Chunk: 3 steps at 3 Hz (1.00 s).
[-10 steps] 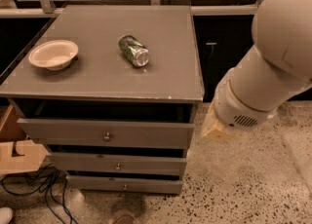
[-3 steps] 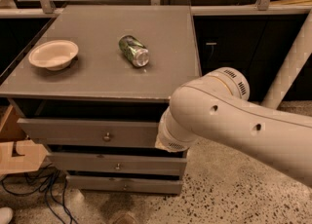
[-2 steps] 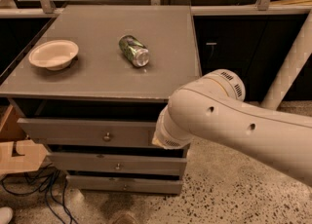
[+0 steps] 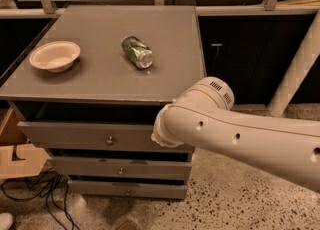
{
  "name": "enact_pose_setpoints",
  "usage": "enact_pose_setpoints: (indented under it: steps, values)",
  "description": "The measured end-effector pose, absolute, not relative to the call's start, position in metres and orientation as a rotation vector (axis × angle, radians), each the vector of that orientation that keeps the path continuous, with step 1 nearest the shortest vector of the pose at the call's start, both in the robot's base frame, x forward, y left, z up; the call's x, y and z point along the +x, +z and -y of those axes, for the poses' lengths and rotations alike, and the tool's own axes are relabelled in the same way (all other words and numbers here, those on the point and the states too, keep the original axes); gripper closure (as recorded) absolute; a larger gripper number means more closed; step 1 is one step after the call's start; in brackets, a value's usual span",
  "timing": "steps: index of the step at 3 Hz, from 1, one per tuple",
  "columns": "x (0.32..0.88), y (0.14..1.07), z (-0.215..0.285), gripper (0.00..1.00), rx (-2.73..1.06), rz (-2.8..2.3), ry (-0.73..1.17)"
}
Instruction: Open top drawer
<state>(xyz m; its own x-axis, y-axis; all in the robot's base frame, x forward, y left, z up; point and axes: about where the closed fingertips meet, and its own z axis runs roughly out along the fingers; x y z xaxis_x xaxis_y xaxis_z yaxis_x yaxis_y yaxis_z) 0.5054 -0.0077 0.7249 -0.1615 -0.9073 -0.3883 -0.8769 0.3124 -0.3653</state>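
The top drawer (image 4: 65,135) is a wide grey front under the cabinet top, with a small round metal knob (image 4: 110,140) at its centre. A dark gap shows above the front panel. My white arm (image 4: 240,139) reaches in from the right, and its rounded end lies over the right part of the drawer front. The gripper is hidden behind that arm end, to the right of the knob, so its fingers do not show.
Two slimmer grey drawers (image 4: 120,168) sit below. On the cabinet top (image 4: 100,81) lie a white bowl (image 4: 55,55) and a green can (image 4: 137,51) on its side. A cardboard box (image 4: 20,159) and cables (image 4: 45,194) are at the lower left. A white post (image 4: 295,74) stands at the right.
The arm swung from the cabinet's right side across the front of the top drawer and has edged slightly left. The drawer, bowl and can have not moved.
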Motion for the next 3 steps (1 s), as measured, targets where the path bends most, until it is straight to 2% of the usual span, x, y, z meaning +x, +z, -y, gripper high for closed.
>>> enact_pose_setpoints:
  steps: [1,2,3]
  values:
    - [0.5054,0.7249,0.0077,1.0,-1.573,-2.046,-0.074]
    - [0.5053,0.7249,0.0077,0.84,-1.574,-2.046,-0.074]
    - [0.5053,0.7249,0.0077,0.61,-1.574,-2.046,-0.074]
